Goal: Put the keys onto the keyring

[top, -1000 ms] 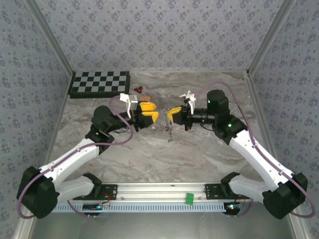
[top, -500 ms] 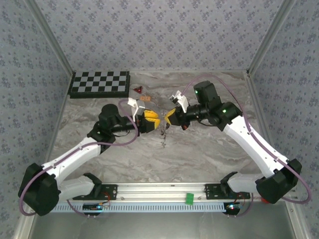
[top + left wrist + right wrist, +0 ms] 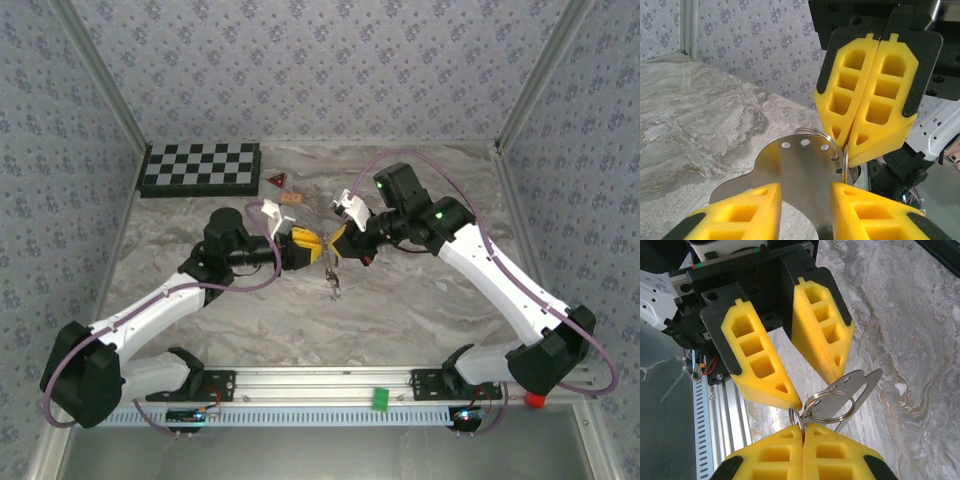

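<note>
My left gripper [image 3: 806, 190] is part open at a flat silvery plate [image 3: 800, 175] with three small holes. A large split ring [image 3: 828, 393] passes through the plate [image 3: 865, 382]. Linked to it is a smaller keyring [image 3: 794, 415], and my right gripper [image 3: 803, 427] is shut on that, pinching its wire between the yellow pads. From above, the left gripper [image 3: 315, 247] and right gripper [image 3: 336, 243] meet tip to tip over the table's middle. The plate shows just below them, hanging from the rings.
A checkerboard [image 3: 200, 168] lies at the back left. A small red triangle [image 3: 277, 180] and an orange piece [image 3: 291, 199] lie just behind the grippers. The aluminium rail [image 3: 330, 385] with a green clip [image 3: 380, 398] runs along the near edge. Patterned walls close in three sides.
The grippers have closed the gap between them and now meet tip to tip. The right arm swung left and its wrist turned; the left gripper turned a little. The plate shifted slightly.
</note>
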### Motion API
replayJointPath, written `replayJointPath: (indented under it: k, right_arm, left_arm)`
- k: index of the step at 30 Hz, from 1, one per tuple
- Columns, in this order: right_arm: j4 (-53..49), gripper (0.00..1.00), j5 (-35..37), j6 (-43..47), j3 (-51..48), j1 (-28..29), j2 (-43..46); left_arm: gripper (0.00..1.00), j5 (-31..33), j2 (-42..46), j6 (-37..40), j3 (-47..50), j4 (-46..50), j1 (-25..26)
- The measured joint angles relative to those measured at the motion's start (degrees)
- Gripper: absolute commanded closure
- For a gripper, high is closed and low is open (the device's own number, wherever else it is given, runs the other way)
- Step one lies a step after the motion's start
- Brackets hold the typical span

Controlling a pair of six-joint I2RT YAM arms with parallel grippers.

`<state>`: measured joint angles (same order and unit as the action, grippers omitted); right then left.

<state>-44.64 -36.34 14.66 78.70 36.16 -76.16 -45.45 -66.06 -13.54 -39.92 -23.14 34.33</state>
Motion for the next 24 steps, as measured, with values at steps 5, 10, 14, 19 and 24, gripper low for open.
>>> replayJointPath:
  k: [5, 10, 14, 19, 24]
  right_arm:
    - [0.0, 1.00, 0.6, 0.0, 0.0, 0.0, 0.0]
    - [0.0, 1.00, 0.9, 0.0, 0.0, 0.2, 0.0]
    - [0.1, 1.00, 0.9, 0.0, 0.0, 0.4, 0.0]
    - [0.3, 1.00, 1.1, 0.0, 0.0, 1.0, 0.0]
    - [0.3, 1.00, 1.0, 0.0, 0.0, 1.3, 0.0]
  left_arm:
    - [0.69, -0.6, 0.1, -1.1, 0.0, -2.0, -0.8]
    - [0.69, -2.1, 0.0, -1.8, 0.0, -3.0, -0.9]
    - [0.69, -3.4, -0.3, -2.2, 0.0, -3.7, -0.8]
    - [0.70, -4.5, -1.7, -2.2, -0.9, -3.6, -0.4]
    - [0.74, -4.8, -2.0, -2.2, -1.4, -3.6, 0.0]
